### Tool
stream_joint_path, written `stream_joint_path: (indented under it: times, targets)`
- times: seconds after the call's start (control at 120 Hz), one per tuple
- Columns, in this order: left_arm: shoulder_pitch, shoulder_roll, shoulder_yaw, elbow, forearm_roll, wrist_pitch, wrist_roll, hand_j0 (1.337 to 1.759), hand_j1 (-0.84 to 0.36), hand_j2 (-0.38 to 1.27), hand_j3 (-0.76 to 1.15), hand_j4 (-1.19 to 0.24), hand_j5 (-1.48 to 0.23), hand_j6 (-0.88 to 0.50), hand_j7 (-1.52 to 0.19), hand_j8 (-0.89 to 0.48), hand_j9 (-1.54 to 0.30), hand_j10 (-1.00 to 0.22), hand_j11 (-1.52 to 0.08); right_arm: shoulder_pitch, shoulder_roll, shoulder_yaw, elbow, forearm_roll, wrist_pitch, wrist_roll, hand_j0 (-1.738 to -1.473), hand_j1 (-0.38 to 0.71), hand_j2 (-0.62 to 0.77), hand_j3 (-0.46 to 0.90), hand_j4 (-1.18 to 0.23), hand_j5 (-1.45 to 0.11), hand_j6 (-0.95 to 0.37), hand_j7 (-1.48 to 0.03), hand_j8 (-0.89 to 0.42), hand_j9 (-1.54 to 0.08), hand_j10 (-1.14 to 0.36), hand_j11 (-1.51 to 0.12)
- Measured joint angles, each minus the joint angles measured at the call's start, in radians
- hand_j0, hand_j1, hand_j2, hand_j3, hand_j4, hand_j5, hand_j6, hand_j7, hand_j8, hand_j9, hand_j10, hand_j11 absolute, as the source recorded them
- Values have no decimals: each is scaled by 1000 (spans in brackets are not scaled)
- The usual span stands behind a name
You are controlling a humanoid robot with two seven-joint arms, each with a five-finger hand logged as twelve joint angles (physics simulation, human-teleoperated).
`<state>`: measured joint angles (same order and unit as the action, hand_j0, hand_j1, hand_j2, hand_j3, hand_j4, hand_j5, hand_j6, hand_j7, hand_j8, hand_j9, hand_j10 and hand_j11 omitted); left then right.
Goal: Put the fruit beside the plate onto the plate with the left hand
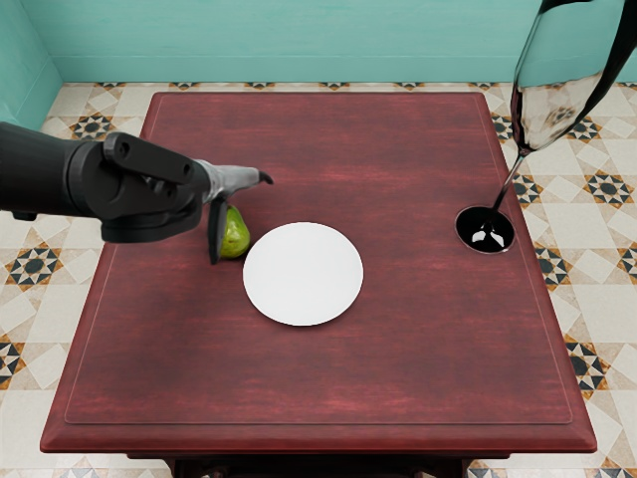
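Although a dark finger covers part of its left flank, the green pear [236,235] shows its long axis running roughly toward the table's far edge, with the narrower end tucked up under the hand and the rounder end nearer the viewer. It lies on the dark red table [398,339], just beside the upper left rim of the white plate [303,274], not on it. The left hand [221,194] hangs directly above and to the pear's left, fingers spread: one points down along the fruit's left side, another stretches rightward past it. Whether that lower finger touches the pear is unclear. At the upper right, a glossy wine glass stands on the tabletop.
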<state>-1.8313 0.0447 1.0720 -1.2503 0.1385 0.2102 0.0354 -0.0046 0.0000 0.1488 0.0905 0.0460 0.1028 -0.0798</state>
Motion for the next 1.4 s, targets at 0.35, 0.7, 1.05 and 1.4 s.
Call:
stream_joint_path:
  times: [0.35, 0.7, 1.05, 1.4]
  targets:
    - [25, -18, -7, 28, -3, 0, 4, 1658, 204, 24, 0, -121, -157, -122, -157, -122, -157, -121, -157, 0, 0, 0, 0, 0, 0, 0, -1658, -349, 0, 0, 0, 0, -1, 0, 0, 0, 0, 0]
    - [20, -17, -3, 29, -4, 0, 5, 1658, 194, 26, 0, -130, -168, -130, -168, -130, -168, -130, -168, 0, 0, 0, 0, 0, 0, 0, -1658, -349, 0, 0, 0, 0, -1, 0, 0, 0, 0, 0]
    - [29, -16, 11, 29, -3, 0, 6, 1658, 192, 26, 0, -131, -170, -131, -170, -131, -170, -131, -170, 0, 0, 0, 0, 0, 0, 0, -1658, -349, 0, 0, 0, 0, -1, 0, 0, 0, 0, 0]
    - [30, -16, 14, 29, -3, -1, 20, 1658, 91, 43, 0, -216, -280, -216, -280, -216, -280, -215, -280, 0, 0, 0, 0, 0, 0, 0, -1658, -349, 0, 0, 0, 0, -1, 0, 0, 0, 0, 0]
